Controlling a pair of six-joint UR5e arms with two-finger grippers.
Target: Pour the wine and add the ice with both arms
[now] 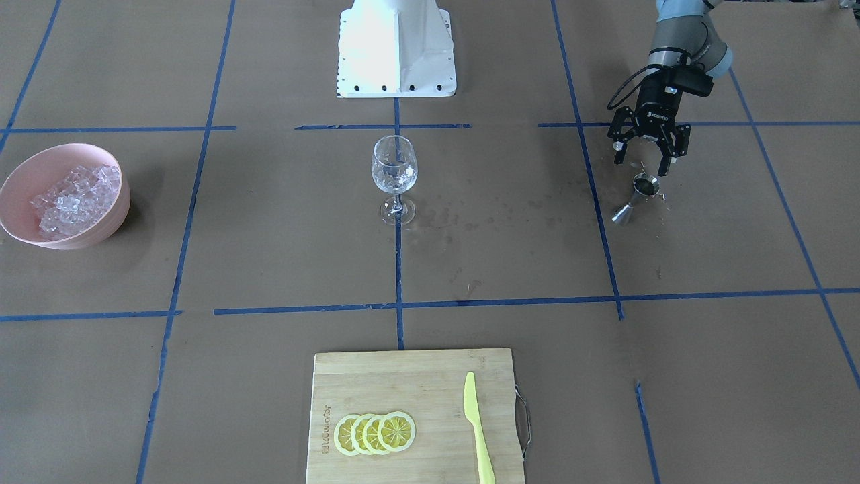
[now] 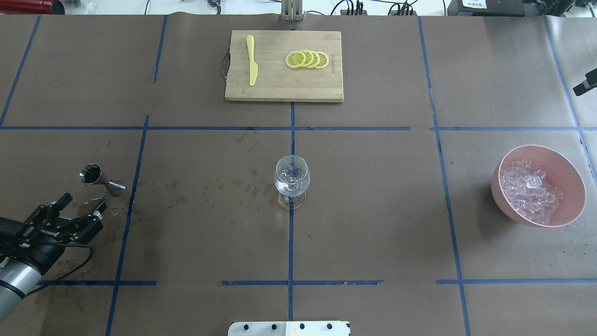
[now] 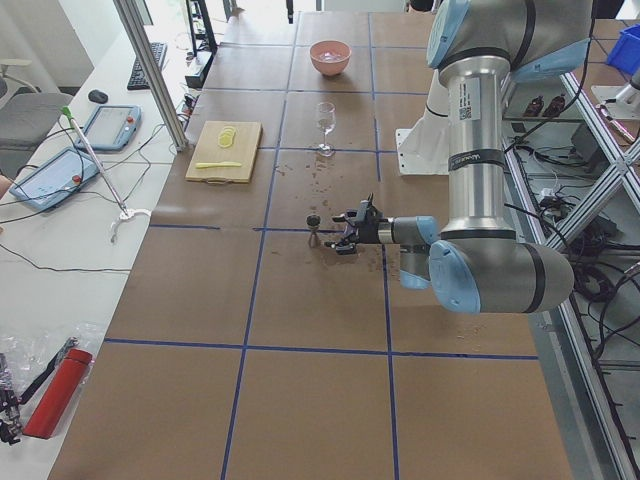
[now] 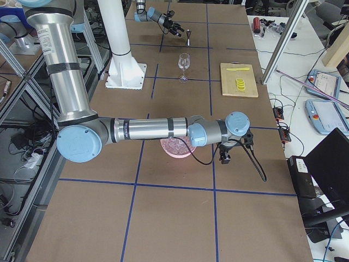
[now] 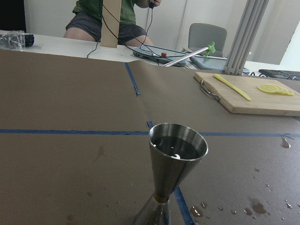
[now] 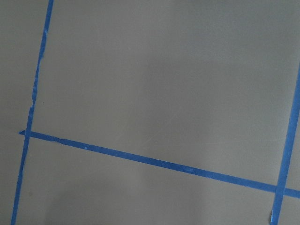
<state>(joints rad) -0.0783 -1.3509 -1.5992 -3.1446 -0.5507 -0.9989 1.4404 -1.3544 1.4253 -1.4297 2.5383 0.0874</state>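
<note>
My left gripper (image 1: 643, 165) (image 2: 83, 204) is open and empty, a short way back from a steel jigger (image 1: 637, 196) (image 2: 99, 178) that stands upright on the paper. The left wrist view shows the jigger (image 5: 176, 161) close ahead with clear wine (image 5: 178, 146) in its cup. Dark wet marks (image 2: 210, 187) spot the paper between the jigger and the stemmed glass (image 1: 394, 176) (image 2: 292, 180) at the table's middle. Ice cubes (image 1: 75, 196) (image 2: 529, 189) fill a pink bowl (image 1: 17, 176) (image 2: 574, 179). My right gripper (image 4: 224, 157) hangs past the bowl; it is open.
A wooden cutting board (image 1: 403, 383) (image 2: 280, 88) with lemon slices (image 1: 375, 433) and a yellow knife (image 1: 478, 430) lies at the operators' edge. The white pedestal (image 1: 396, 47) stands at the robot's side. The right wrist view shows only brown paper and blue tape (image 6: 154, 161).
</note>
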